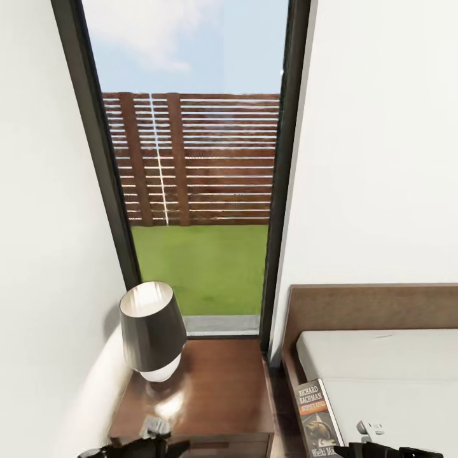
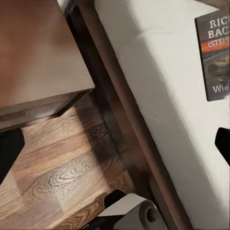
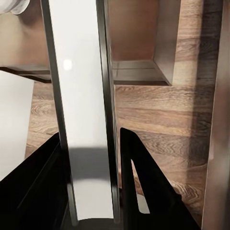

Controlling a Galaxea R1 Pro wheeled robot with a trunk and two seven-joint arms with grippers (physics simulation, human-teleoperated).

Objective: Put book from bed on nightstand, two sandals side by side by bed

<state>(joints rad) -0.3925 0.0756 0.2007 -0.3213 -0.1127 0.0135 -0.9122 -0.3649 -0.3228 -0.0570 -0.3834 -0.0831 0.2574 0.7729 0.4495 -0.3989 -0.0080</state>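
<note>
A tall dark-framed window (image 1: 191,159) between white walls (image 1: 381,159) takes up most of the head view, with a slatted brown fence (image 1: 203,159) and green grass (image 1: 203,267) outside. Low at the right is the bed (image 1: 394,356), its grey mattress set against a wide brown headboard (image 1: 369,305). Just left of it, under the window, stands the nightstand (image 1: 222,388), glossy dark brown, apart from the bed frame by a narrow strip of wooden floor (image 2: 57,172). The lamp (image 1: 152,331), dark shade on a white round base, sits at the nightstand's rear left corner. The book (image 1: 316,420) shows cover-up over the mattress's left edge, on the side nearest the nightstand, its title end toward the headboard. The left wrist view shows it over the mattress too (image 2: 216,52). In the right wrist view it appears edge-on as a white strip of pages between dark covers (image 3: 81,72), with the right gripper (image 3: 91,134) clenched on it, one black finger (image 3: 143,182) pressed to each side. I cannot tell whether the book touches the mattress. The left gripper (image 2: 115,143) is released, its black fingers (image 2: 9,153) spread wide over the floor and bed frame. In the head view it hangs just before the nightstand's front edge (image 1: 149,439).
</note>
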